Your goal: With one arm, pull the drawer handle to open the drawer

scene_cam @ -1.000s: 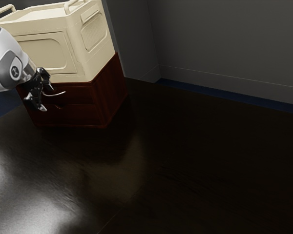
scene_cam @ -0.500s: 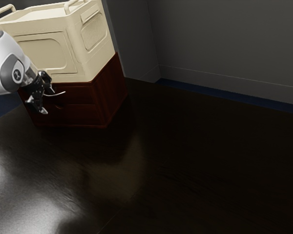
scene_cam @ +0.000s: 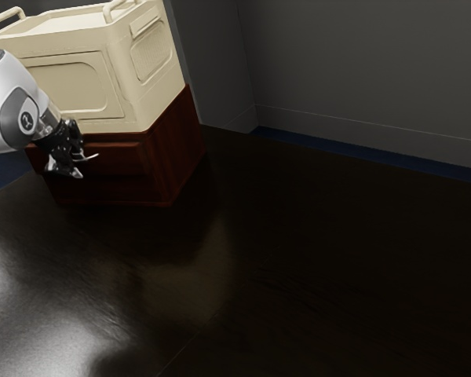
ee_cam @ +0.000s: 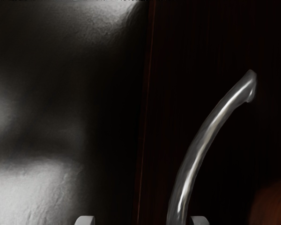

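My gripper is at the front of the dark red drawer cabinet, its fingers apart but partly drawn in. The curved metal handle reaches out from between them. The upper drawer stands slightly out from the cabinet. In the wrist view, the two tips of the gripper flank the shiny handle, which runs much nearer one tip, with a wide gap to the other. The handle's near part is cut off there.
A large cream crate with raised handles rests on top of the cabinet. Dark glossy floor spreads in front and beside it. A grey wall with a blue strip at its foot stands behind.
The fingers have drawn closer together around the handle. The upper drawer's front and handle have shifted a little outward, toward the exterior view's lower left.
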Tool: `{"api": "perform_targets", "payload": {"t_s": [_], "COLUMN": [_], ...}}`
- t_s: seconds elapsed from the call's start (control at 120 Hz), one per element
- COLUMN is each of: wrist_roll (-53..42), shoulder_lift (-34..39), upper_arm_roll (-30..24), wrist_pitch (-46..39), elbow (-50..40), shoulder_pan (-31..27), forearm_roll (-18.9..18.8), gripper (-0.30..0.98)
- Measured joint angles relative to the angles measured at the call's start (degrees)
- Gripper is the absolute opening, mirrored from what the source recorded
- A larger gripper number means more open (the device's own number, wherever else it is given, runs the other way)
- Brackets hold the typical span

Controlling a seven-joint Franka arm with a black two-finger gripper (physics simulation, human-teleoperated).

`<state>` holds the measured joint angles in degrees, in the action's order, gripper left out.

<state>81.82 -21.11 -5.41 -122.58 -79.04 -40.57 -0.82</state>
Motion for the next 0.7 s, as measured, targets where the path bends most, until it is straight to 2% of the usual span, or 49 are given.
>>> {"api": "perform_targets", "payload": {"t_s": [0.242, 0.7], "wrist_roll": [-0.14, -0.19], "shoulder_lift": [1.88, 6.57], "upper_arm_roll": [0.08, 0.64], "wrist_pitch": [-0.01, -0.01], "elbow": [-2.03, -8.26], "shoulder_pan": [-0.32, -0.66], "forearm_roll": [-0.22, -0.12], "gripper": [0.12, 0.1]}}
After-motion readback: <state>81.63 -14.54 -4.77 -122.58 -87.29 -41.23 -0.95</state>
